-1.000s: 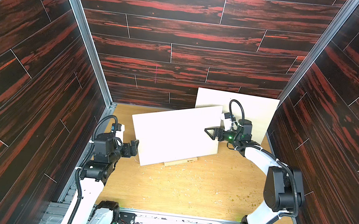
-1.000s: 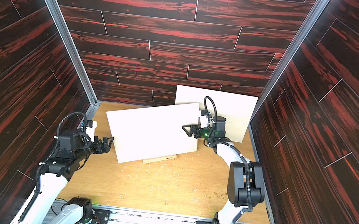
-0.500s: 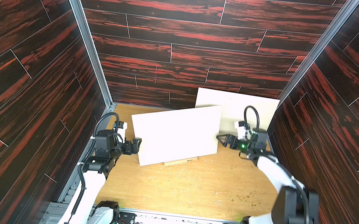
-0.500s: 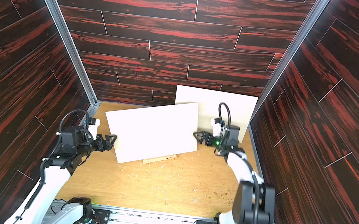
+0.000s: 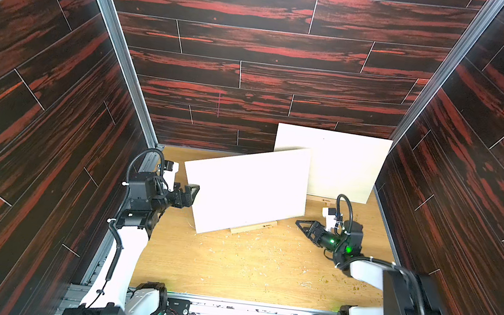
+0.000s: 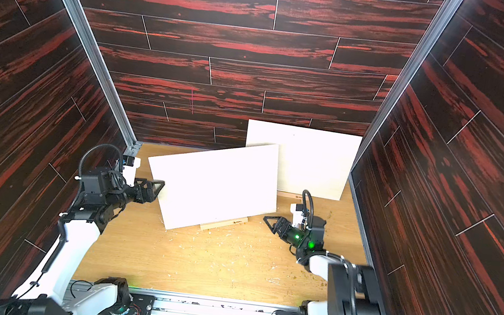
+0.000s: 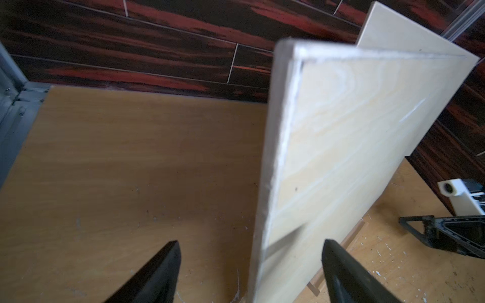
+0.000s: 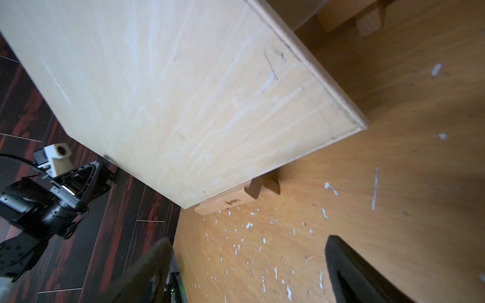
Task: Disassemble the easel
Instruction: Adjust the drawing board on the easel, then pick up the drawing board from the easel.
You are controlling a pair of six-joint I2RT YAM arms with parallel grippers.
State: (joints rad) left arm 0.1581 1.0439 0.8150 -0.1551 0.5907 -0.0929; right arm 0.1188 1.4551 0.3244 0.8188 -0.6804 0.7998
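my left gripper (image 7: 250, 242) is spread wide, with its fingers (image 7: 157, 272) on either side of the left edge of the pale board (image 5: 246, 190). it is not clamped on the board, and i cannot tell whether either finger touches it. my right gripper (image 5: 303, 225) is spread wide too and holds nothing, low over the table (image 5: 246, 272) near the board's lower right corner but apart from it. the board stands tilted on its small wooden stand (image 5: 253, 227) mid-table, with a second board (image 5: 341, 166) behind it against the back wall (image 5: 254, 76).
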